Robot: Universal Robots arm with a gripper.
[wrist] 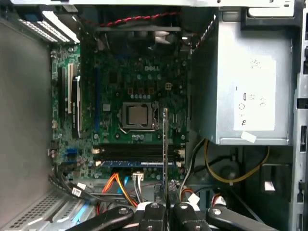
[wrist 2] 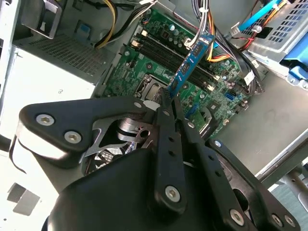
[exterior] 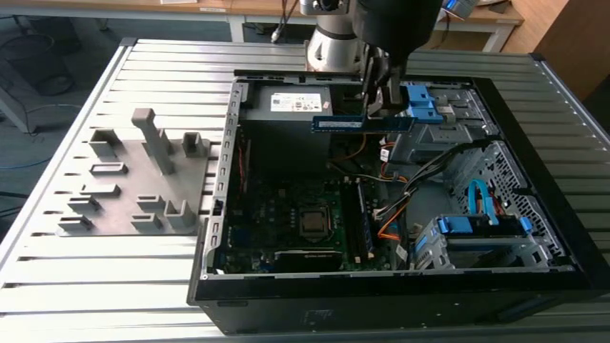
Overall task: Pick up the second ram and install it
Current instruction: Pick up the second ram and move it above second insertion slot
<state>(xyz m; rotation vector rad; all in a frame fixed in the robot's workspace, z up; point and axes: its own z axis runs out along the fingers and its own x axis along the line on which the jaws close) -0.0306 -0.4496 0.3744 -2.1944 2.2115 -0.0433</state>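
currently, entry: second ram (exterior: 353, 123), a long flat blue-green stick, held in the air above the open computer case (exterior: 217, 214), which lies on its side on the ribbed tabletop (exterior: 143, 286). holder: the tool (exterior: 379, 111), its fingers pressed together on the stick's two flat faces, gripping it off-centre toward the exterior view's right. position: near the grey power supply (exterior: 291, 106), well apart from the motherboard (exterior: 286, 207) below it. long axis: level, running across the exterior view from left to right. target feature: memory slots (wrist: 137, 155), a bank of long parallel channels beside the processor socket; one channel appears already to carry a blue-edged stick, though this is hard to confirm. key relation: in the first wrist view the held stick (wrist: 165, 144) shows edge-on as a thin line that crosses the slots at about a right angle, so its long axis looks to lie athwart theirs rather than along them. offset: in the exterior view the slots lie lower in the picture than the stick, deeper in the case.
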